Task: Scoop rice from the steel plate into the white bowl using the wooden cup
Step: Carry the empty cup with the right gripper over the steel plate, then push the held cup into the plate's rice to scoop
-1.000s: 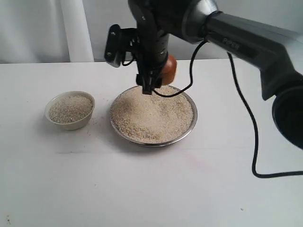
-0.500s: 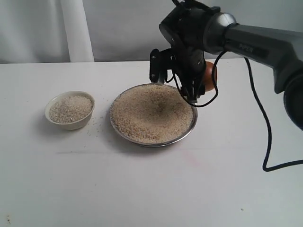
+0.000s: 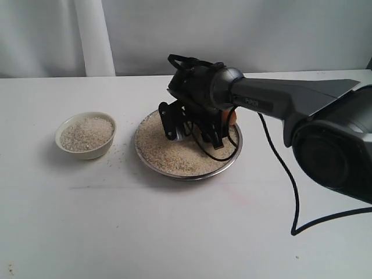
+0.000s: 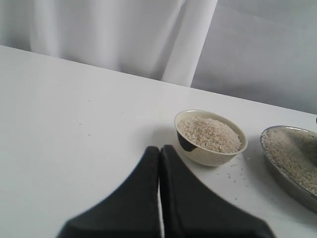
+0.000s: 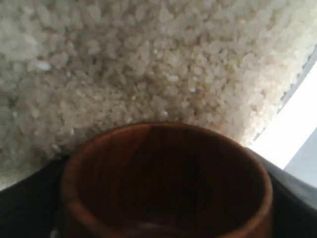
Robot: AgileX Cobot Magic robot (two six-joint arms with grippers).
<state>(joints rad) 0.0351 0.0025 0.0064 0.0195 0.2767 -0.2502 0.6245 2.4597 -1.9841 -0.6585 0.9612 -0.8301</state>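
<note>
Rice (image 3: 168, 152): pale beige-white uncooked grains in two lots. The main lot fills the steel plate (image 3: 189, 176) nearly to its rim. The smaller lot is heaped in the white bowl (image 3: 87, 152). A few loose grains (image 4: 233, 173) lie on the table just beside the bowl, on the side facing the plate.

Steel plate: wide, shallow and shiny, at the middle of the white table (image 3: 174, 232). It is the largest vessel present.

White bowl: small, cream-white and thick-rimmed. It stands upright to the left of the plate in the exterior view, near it but not touching.

Wooden cup (image 5: 166, 168): reddish-brown polished wood. Its mouth is turned toward the right wrist camera and shows a bare dark inside. It is low over the rice in the plate, on the right part of the plate in the exterior view. Whether its rim touches the grains cannot be told.

Right gripper (image 5: 161, 198): lowered into the plate. Its fingers (image 5: 292, 196) stand wide apart, one on each side of the cup, and grip it by its wall. The arm reaches in from the right, with a black cable (image 3: 290, 186) trailing below it.

Left gripper (image 4: 159, 148): above bare table, near the bowl but apart from it. Its two dark fingers are pressed together and hold nothing.

Backdrop: a pale curtain (image 3: 93, 35) hangs behind the table.
</note>
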